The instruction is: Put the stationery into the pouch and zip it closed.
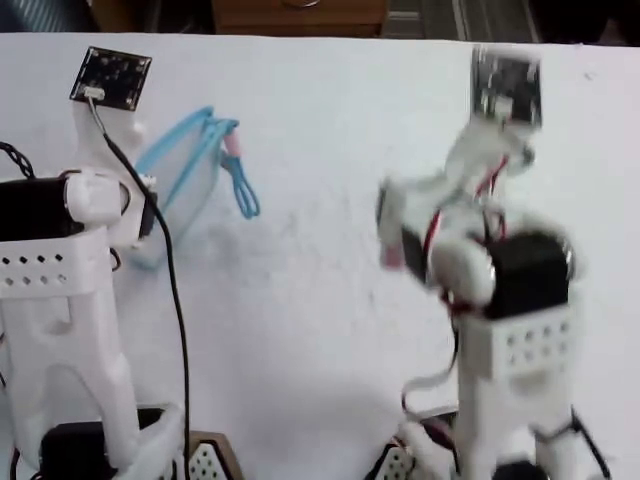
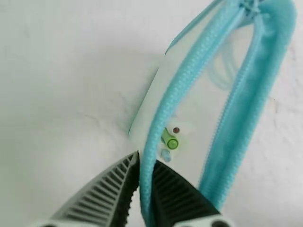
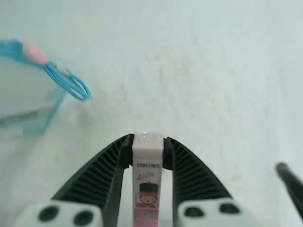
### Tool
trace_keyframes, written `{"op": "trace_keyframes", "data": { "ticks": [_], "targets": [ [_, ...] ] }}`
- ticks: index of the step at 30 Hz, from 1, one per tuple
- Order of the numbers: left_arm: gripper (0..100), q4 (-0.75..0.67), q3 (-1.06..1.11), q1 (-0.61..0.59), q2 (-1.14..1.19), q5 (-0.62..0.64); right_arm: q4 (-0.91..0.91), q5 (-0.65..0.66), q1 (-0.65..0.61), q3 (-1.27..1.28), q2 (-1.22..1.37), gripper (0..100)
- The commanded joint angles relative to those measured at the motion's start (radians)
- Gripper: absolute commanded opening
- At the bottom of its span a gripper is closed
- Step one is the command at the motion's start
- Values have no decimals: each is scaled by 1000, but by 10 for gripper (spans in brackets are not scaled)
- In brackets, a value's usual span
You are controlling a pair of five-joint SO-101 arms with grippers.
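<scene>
A clear pouch with a light blue zipper lies at the left of the white table, its mouth gaping. My left gripper is shut on the near zipper edge of the pouch. Through the clear wall I see a green pen tip inside. A blue cord loop and a pink tab hang at the pouch's far end. My right gripper is shut on a white and pink eraser, held above the table to the right of the pouch.
The white table stretches bare between the two arms. A black cable runs down the left arm. Wooden furniture stands beyond the far edge. A dark cable end shows beside the right gripper.
</scene>
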Motion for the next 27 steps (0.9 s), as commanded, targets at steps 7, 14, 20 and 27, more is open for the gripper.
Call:
{"op": "trace_keyframes", "data": {
  "ticks": [7,14,20,27],
  "targets": [
    [23,2,-12,-2,-2,5,-349,178,-119,566,-389,17],
    [23,2,-8,-5,-2,5,-1122,17,-305,756,-463,17],
    [23,2,-8,-5,-4,5,-1609,29,-308,790,-317,17],
    [23,2,-12,1,-4,5,-1616,25,-309,471,-27,17]
  ]
}}
